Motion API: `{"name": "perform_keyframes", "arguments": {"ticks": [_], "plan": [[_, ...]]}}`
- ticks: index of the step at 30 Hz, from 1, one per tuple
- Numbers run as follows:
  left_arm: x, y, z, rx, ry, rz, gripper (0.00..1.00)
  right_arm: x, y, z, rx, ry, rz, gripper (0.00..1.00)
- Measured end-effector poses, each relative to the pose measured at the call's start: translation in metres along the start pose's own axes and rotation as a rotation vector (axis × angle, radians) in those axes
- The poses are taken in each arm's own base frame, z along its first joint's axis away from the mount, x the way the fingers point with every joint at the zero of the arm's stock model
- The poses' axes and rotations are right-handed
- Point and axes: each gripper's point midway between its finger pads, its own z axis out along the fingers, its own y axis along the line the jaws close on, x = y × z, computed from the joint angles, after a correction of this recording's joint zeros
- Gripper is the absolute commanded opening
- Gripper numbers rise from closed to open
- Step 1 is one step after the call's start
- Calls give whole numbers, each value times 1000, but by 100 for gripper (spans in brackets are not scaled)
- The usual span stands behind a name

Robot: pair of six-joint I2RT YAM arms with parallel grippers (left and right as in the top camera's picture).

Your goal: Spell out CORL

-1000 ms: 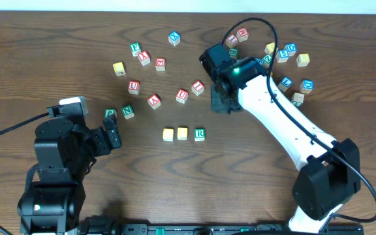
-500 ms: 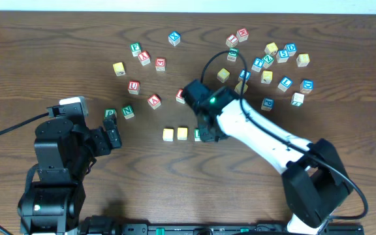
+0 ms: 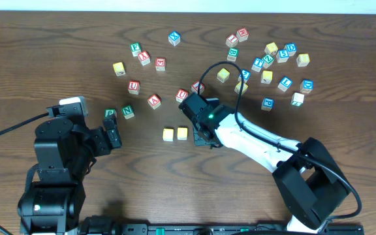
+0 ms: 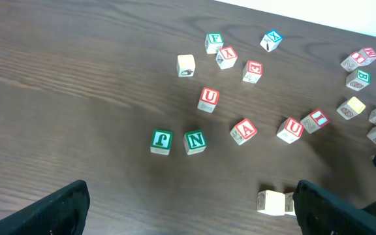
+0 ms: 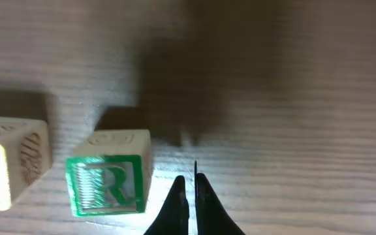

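Two yellow-faced cubes [image 3: 168,134] [image 3: 182,133] sit side by side at mid-table. In the right wrist view the white cube with the green R [image 5: 108,181] stands just right of a yellow cube [image 5: 5,171]. My right gripper [image 5: 191,190] is shut and empty, its tips low over the table right beside the R cube. From overhead the right gripper [image 3: 203,135] covers the R cube. A white cube with a blue letter that looks like L [image 3: 284,83] lies in the back-right cluster. My left gripper [image 3: 113,136] is open and empty to the left; its view catches several yellow cubes [image 4: 271,202].
Red-lettered cubes [image 3: 154,100] are scattered behind the row. Two green cubes, one an N [image 3: 128,111], lie by my left gripper. More blue, yellow and green cubes [image 3: 267,77] crowd the back right. The right arm [image 3: 260,147] stretches across the table's right half.
My right arm swung from the back cluster forward and left to the row, closing its jaws. It now covers the R cube in the overhead view. The left arm stayed still.
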Motion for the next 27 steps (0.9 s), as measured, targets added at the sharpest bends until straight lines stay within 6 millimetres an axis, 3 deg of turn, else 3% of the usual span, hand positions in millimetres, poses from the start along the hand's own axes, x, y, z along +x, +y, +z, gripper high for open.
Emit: {"name": "perform_keyframes", "arguments": {"ticks": [5,18,27], "plan": [[0,0,0,0,0,0,98,5,2,2,-4,10,5,1],[0,0,0,0,0,0,98,-4,22,0,-58,-54,5,1],[0,0,0,0,0,0,98,-5,22,0,-50,-70,7,1]]}}
